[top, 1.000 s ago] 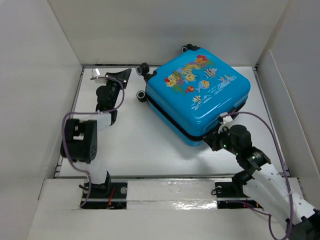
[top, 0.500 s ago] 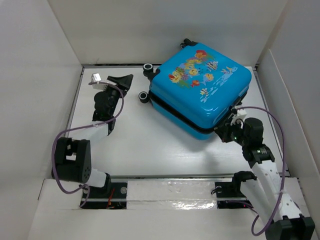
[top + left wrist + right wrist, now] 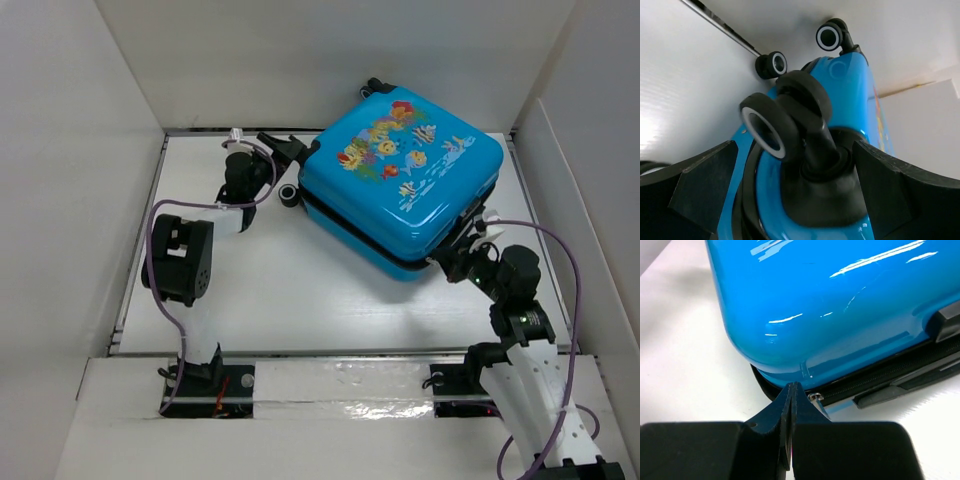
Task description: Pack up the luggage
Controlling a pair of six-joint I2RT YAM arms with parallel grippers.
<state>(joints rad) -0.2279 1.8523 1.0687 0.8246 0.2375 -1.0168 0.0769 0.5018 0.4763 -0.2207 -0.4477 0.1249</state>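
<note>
The luggage (image 3: 400, 180) is a bright-blue hard-shell case with a fish print, lying flat and closed at the back right of the table. My left gripper (image 3: 285, 148) is open at its back-left corner. In the left wrist view the fingers (image 3: 700, 185) stand on either side of a black caster wheel (image 3: 785, 120), apart from it, below the blue shell (image 3: 860, 100). My right gripper (image 3: 450, 262) is shut at the front corner. Its tips (image 3: 791, 387) touch the black zipper seam (image 3: 880, 380). A small metal zipper pull (image 3: 815, 397) lies just right of them, outside the jaws.
White walls (image 3: 100, 120) enclose the table on the left, back and right. A white panel (image 3: 570, 170) leans close to the luggage's right side. A second wheel (image 3: 290, 195) sticks out toward the left arm. Shiny tape (image 3: 340, 385) runs along the near edge.
My left gripper opened and swung right to straddle the luggage's back-left wheel. The right gripper stayed shut and moved right with the luggage. The luggage shifted slightly to the right.
</note>
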